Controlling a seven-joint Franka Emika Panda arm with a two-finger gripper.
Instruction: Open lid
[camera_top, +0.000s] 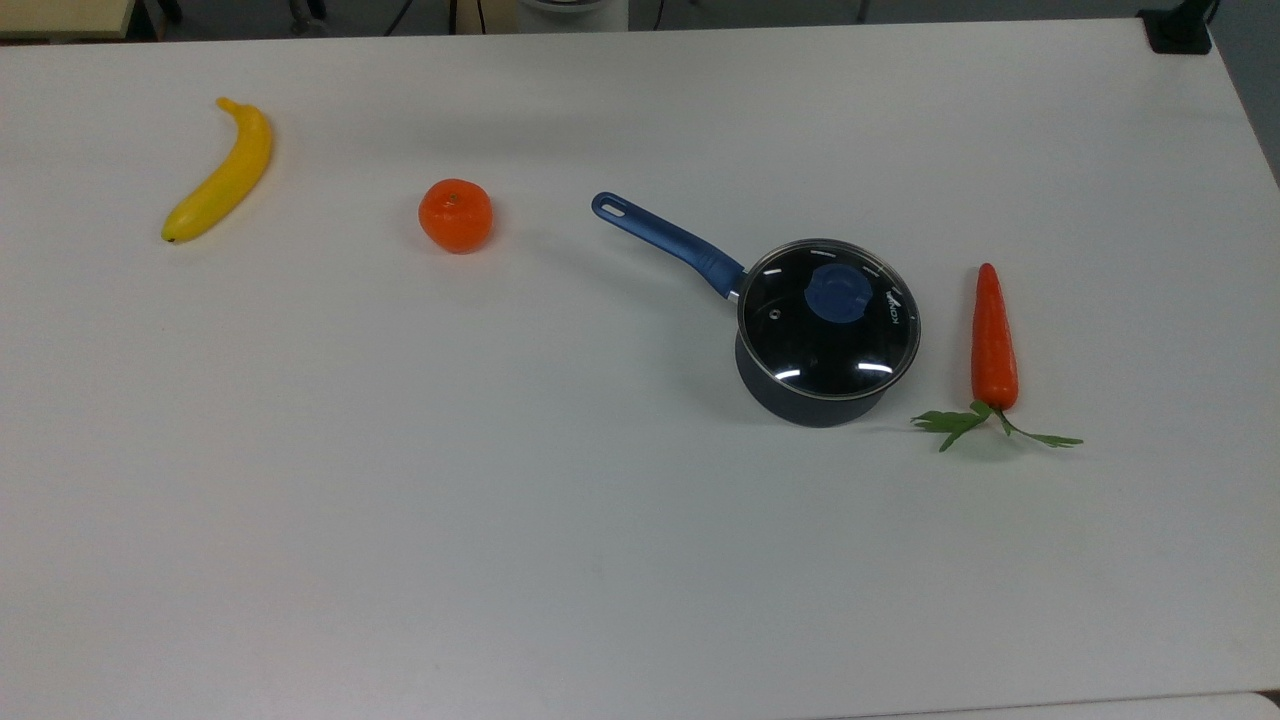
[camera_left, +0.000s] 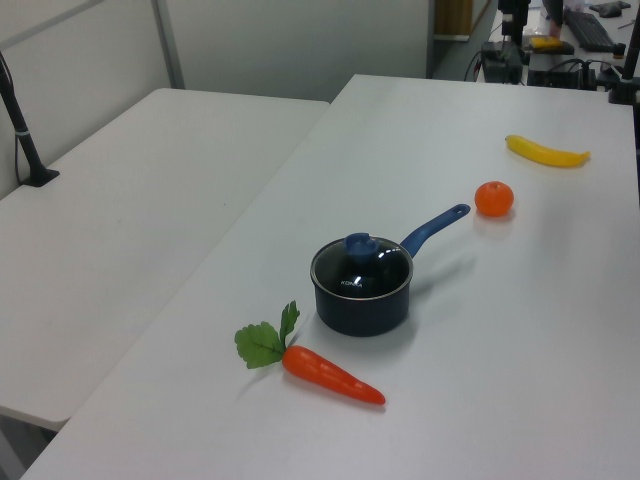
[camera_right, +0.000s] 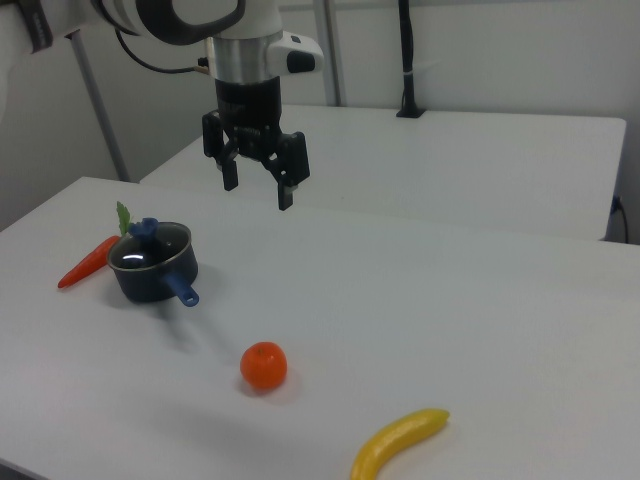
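The place looks like a robotics lab or office workroom. Plain white tables (camera_left: 150, 190) stand side by side against bare pale walls. A black pole clamp (camera_left: 28, 150) grips one table edge, and a desk with a keyboard (camera_left: 596, 30) and cables sits at the far end.
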